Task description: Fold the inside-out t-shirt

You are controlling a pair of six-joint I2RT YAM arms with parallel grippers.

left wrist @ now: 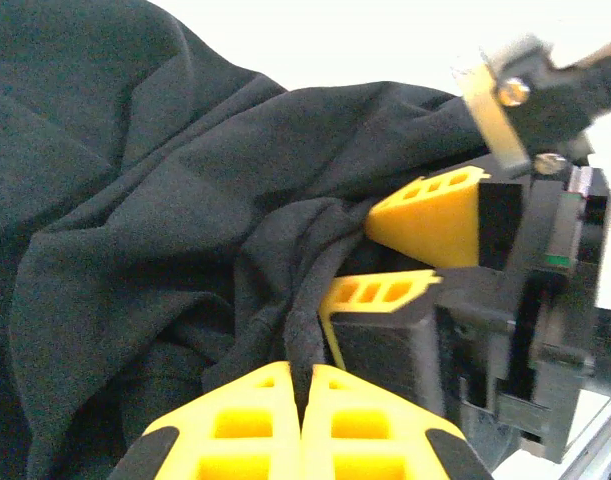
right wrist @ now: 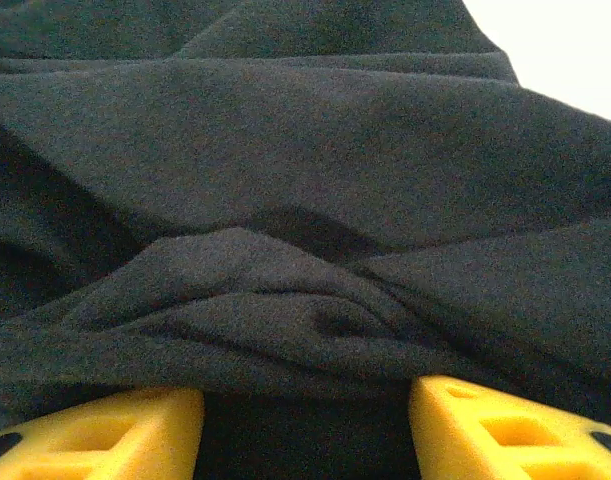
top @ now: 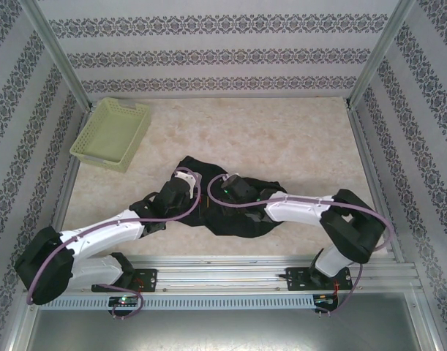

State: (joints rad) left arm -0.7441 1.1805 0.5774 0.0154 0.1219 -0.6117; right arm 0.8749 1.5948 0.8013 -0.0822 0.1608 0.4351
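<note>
The inside-out t-shirt [top: 234,221] lies as a crumpled black heap on the near middle of the table. My left gripper [left wrist: 305,374] is shut on a thin fold of the t-shirt [left wrist: 165,200], which runs up from between the yellow fingertips. From above, the left gripper [top: 185,189] sits at the heap's left end. My right gripper [right wrist: 305,432] is open, its yellow fingers [right wrist: 135,430] spread wide with bunched t-shirt fabric [right wrist: 305,150] just ahead of them. It faces the left gripper closely, and its spread fingers [left wrist: 425,215] show in the left wrist view.
A pale yellow-green lattice basket [top: 111,133] stands at the far left by the wall. Patterned walls close in the table [top: 282,139] on three sides. A metal rail [top: 230,276] with both arm bases runs along the near edge.
</note>
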